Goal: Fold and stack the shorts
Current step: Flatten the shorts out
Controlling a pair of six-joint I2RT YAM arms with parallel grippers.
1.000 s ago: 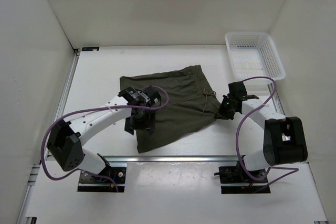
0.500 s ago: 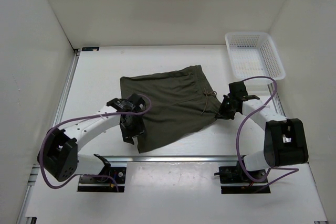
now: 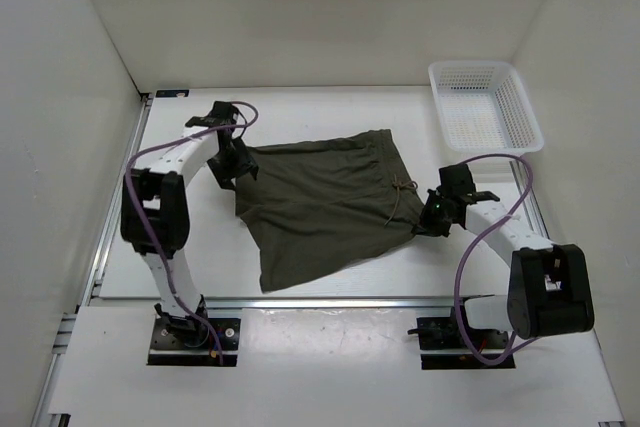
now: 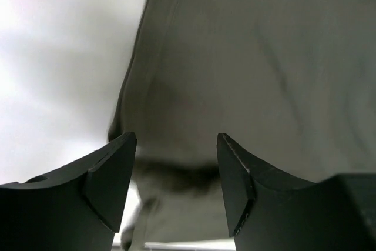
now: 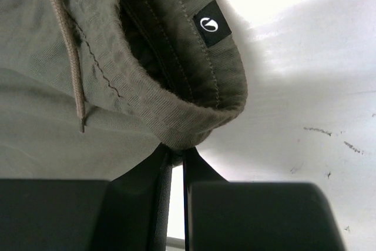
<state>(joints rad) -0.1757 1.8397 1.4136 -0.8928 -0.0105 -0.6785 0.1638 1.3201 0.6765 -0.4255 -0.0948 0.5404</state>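
Left hand (image 3: 232,162) first: way over left of the basket (image 3: 521,97), moving at the far-left corner of the shorts (image 3: 320,197). On the wrist cam its fingers (image 4: 111,174) are spread apart w/ nothing pinched btwn them, so it's open. Olive fabric w/ a seamed edge lies beyond the gap, and the view there is blurry.

Moving right, the shorts are spread mostly flat on the white desk (image 3: 400,117), left of the basket and nearer the arm bases than it is. They're close to it but not touching. The leg ends point away from the basket. The waistband (image 5: 176,116) is on the basket side, w/ a tan drawstring (image 3: 398,187) trailing over the cloth.

Right hand (image 3: 432,215) is nearer the bases than the basket, at the shorts' near-right corner. Wrist cam shows the fingers squeezed nearly together on a rolled fold of the waistband, so it's gripping the shorts. A small black label (image 5: 212,23) w/ a white round mark sits on the band just past the pinch.

White mesh basket is furthest right, at the desk's far-right corner.
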